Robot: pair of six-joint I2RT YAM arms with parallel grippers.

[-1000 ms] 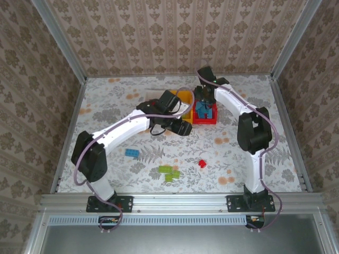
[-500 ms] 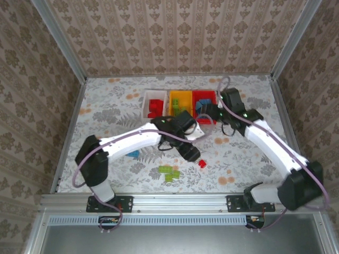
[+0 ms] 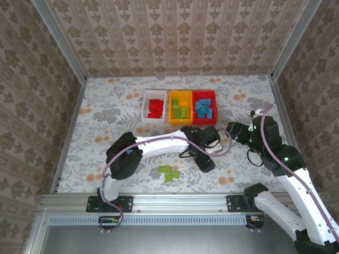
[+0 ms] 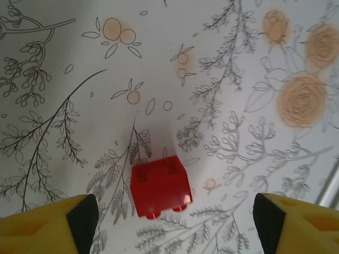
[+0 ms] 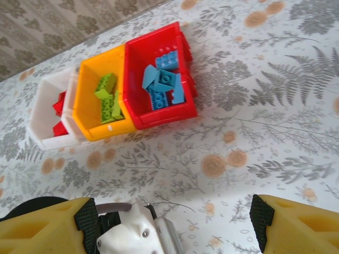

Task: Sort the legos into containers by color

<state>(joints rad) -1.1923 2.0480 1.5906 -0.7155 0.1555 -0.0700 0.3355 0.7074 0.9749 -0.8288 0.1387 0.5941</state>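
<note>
A small red lego (image 4: 160,186) lies on the floral table between the spread fingers of my left gripper (image 4: 172,222), which is open and hovers just above it. From overhead that gripper (image 3: 206,162) covers the brick. Three lime green legos (image 3: 169,172) lie close to its left. At the back stand the white bin (image 3: 153,120) with red bricks, the yellow-orange bin (image 3: 180,121) with green ones and the red bin (image 3: 204,121) with blue ones (image 5: 164,84). My right gripper (image 3: 234,131) is open and empty, in front of the red bin (image 5: 159,119).
The left arm's white wrist (image 5: 140,230) lies low between the right gripper's fingers in the right wrist view. The left arm stretches across the table's middle (image 3: 159,144). A metal rail (image 3: 180,199) edges the near side, and patterned walls enclose the table.
The left arm swung from the bins down and right until its open gripper stood over the red lego. The right arm pulled back from the red bin toward the near right.
</note>
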